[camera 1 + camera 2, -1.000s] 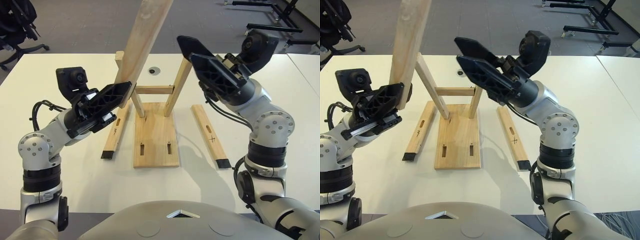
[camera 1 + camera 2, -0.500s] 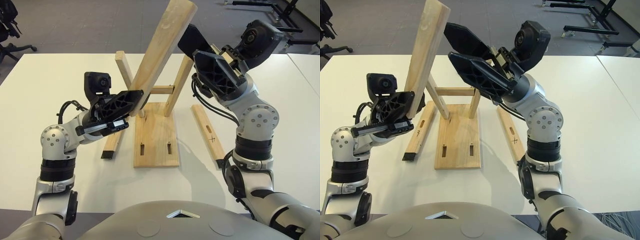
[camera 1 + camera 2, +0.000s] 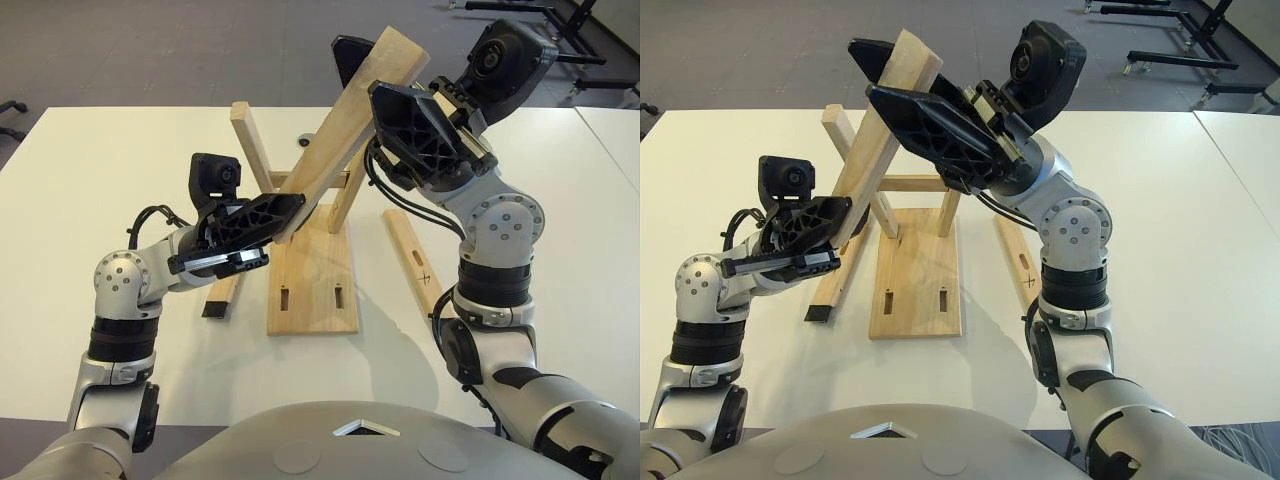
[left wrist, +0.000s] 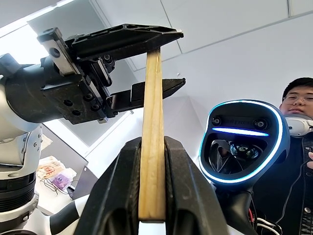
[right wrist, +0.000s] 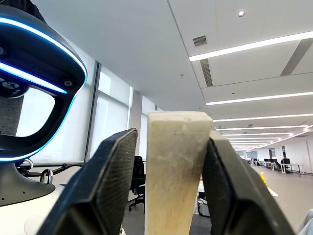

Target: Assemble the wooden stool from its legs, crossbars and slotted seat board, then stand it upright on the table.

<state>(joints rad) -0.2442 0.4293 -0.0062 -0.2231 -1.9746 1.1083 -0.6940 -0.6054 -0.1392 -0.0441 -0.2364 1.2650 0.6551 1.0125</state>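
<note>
My left gripper is shut on the lower end of a long wooden leg, which slants up to the right above the table. The leg's top end sits between the spread fingers of my right gripper, which is open; in the right wrist view a thin gap shows beside the wood. Below lies the slotted seat board, flat on the table. On its far end stand two legs joined by a crossbar. Two loose legs lie flat, one on the left and one on the right.
The white table has open room on both sides of the parts. A round grommet sits behind the standing legs. Beyond the far edge is grey floor with metal stand bases.
My left gripper swung the held leg down and to the right. My right gripper moved left, so its fingers now straddle the leg's top end.
</note>
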